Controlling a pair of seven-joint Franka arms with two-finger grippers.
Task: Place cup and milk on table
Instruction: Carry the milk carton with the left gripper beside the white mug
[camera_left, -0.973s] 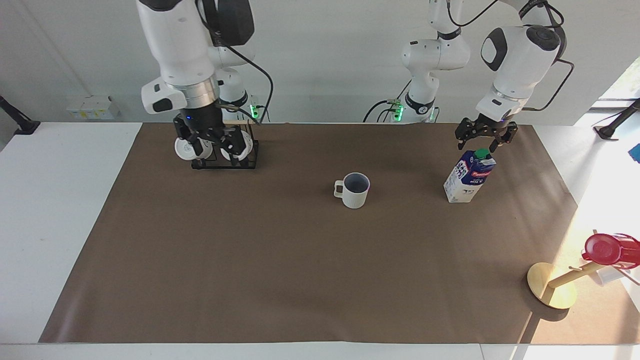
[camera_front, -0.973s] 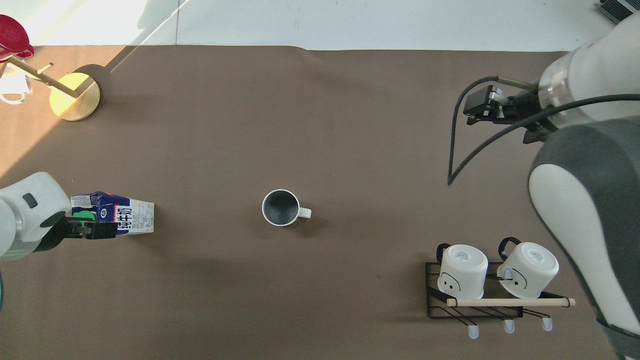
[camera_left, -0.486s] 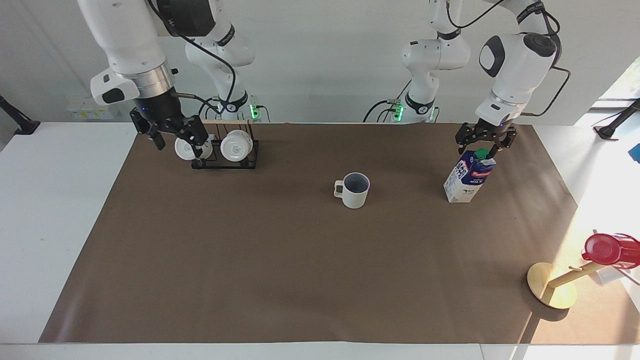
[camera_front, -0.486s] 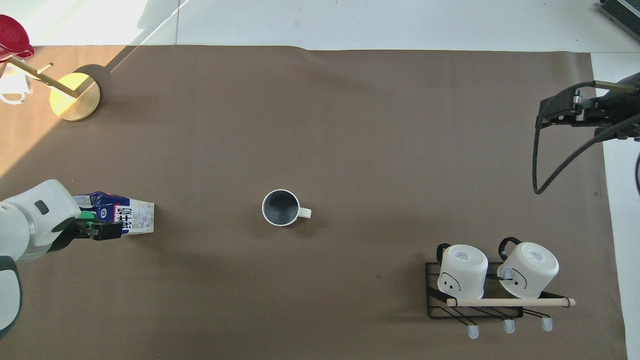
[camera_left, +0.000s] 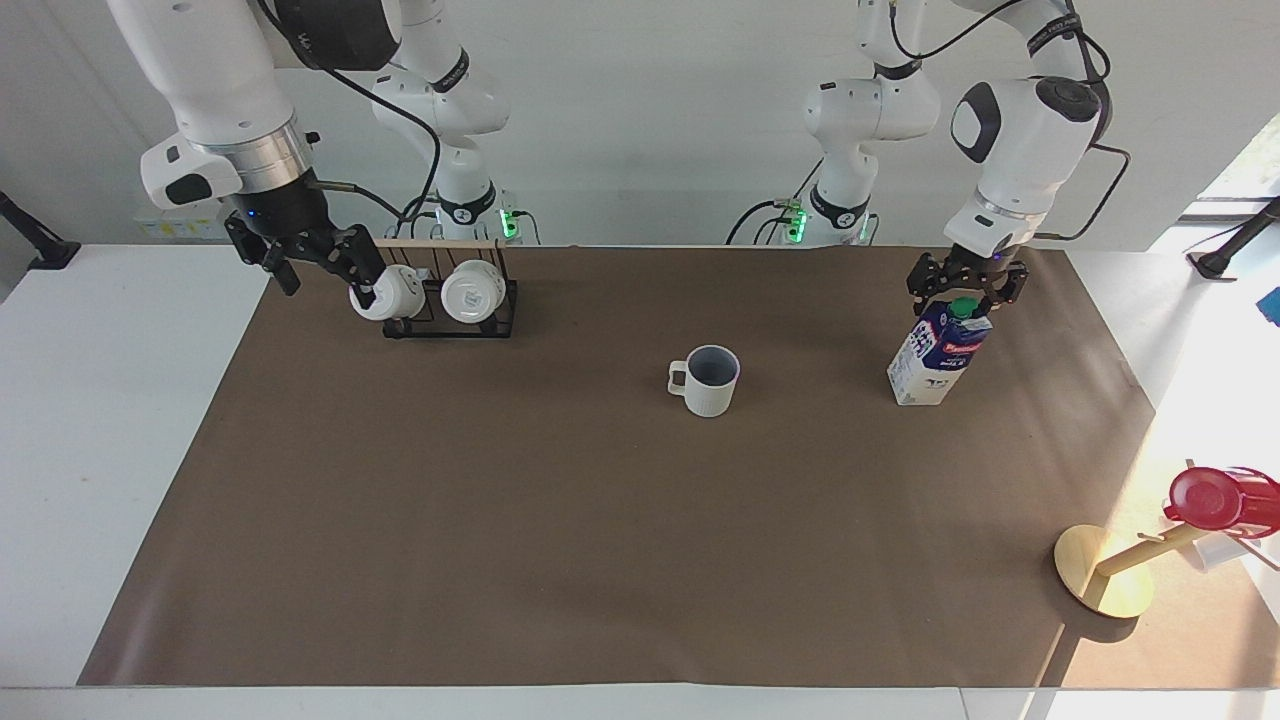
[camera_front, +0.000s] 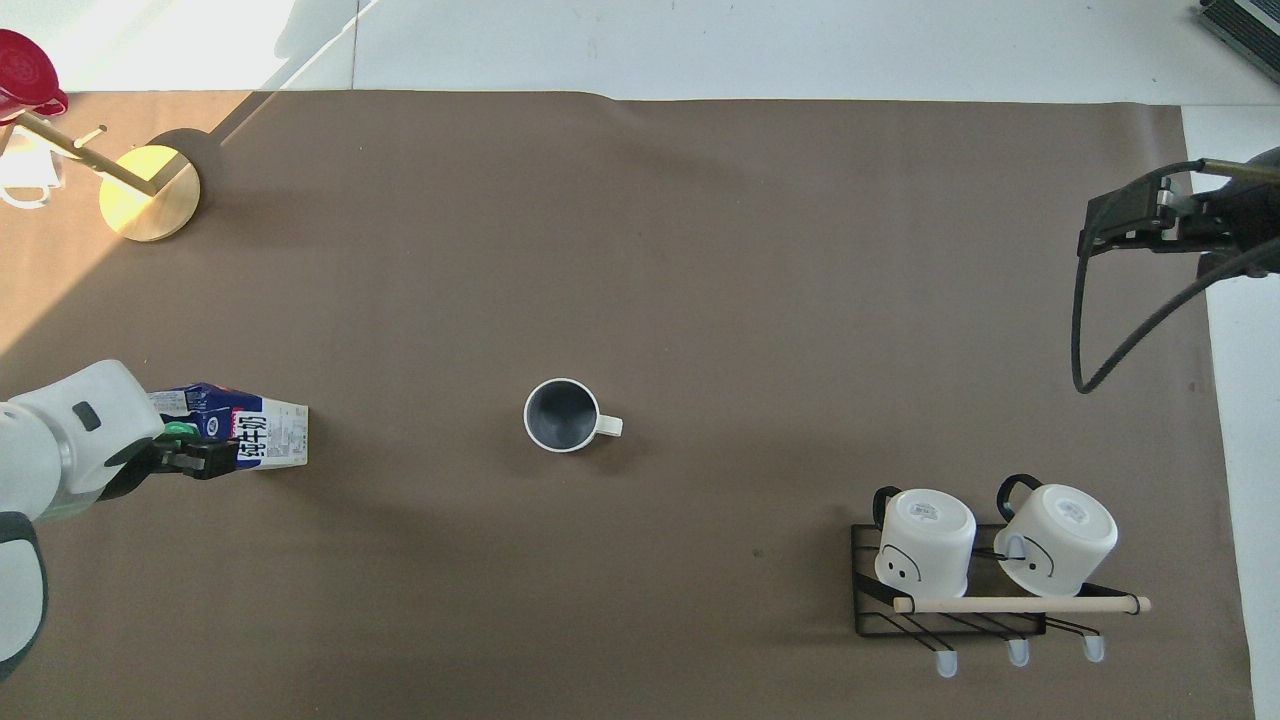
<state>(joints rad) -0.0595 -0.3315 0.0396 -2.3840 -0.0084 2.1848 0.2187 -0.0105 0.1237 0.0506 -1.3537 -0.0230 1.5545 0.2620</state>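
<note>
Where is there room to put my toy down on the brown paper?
Big bare stretch of paper lies farther from the robots than the cup. More lies between cup and mug rack. It is crowded by the milk, under the left hand.

The cup (camera_left: 706, 379) stands upright on the table (camera_left: 120, 420), about midway between the two arms' ends, its handle pointing toward the right arm's end. The milk (camera_left: 936, 352) stands upright on the table toward the left arm's end, well apart from the cup and about level with it. The left gripper (camera_left: 965, 287) is just over the milk's top, its fingers either side of the cap. A rack (camera_left: 450, 312) holding two mugs (camera_left: 430, 293) sits nearer to the robots than the cup, toward the right arm's end. The right gripper (camera_left: 312, 258) hangs in the air beside the rack, over the table's edge at that end. A stand (camera_left: 1105, 580) sits farther from the robots than the milk, at the left arm's end.
</note>
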